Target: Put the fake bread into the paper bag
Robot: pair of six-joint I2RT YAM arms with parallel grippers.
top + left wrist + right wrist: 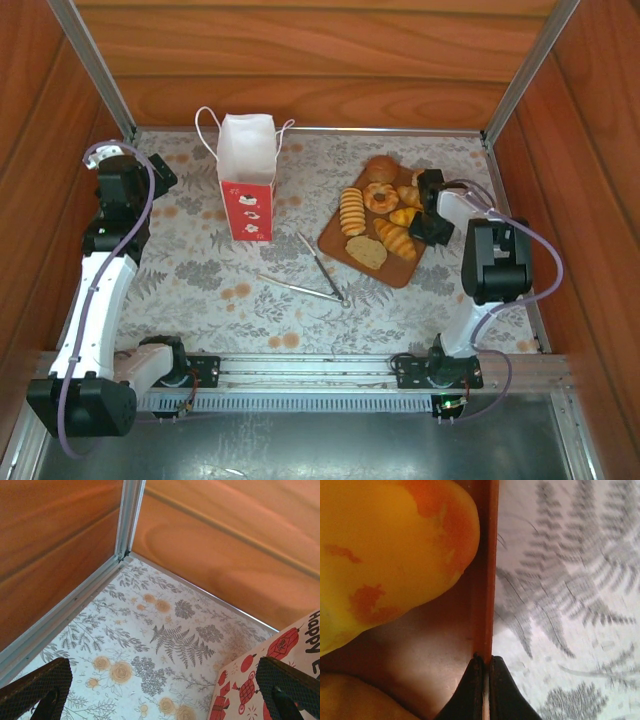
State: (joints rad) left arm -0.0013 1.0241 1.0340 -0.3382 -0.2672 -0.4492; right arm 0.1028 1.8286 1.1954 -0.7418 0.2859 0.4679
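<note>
1. Left claw (148, 172) (165, 692): one, jaws spread wide, holding nothing, high over the table (200, 275).
2. Paper bag (247, 180) (287, 647): one, upright, white with a red front panel, just right of the left claw; whether the right finger (287, 685) touches it cannot be told.
3. Metal tongs (320, 275): one pair, lying on the table between the two claws.
4. Brown board (400, 272) (440, 650): one, directly left of the right claw.
5. Fake bread (380, 197) (385, 555): about seven pieces, all on the board, the nearest just beside the right claw.
6. Right claw (422, 208) (484, 690): one, jaws pressed together, gripping nothing, tips at the board's right edge.
</note>
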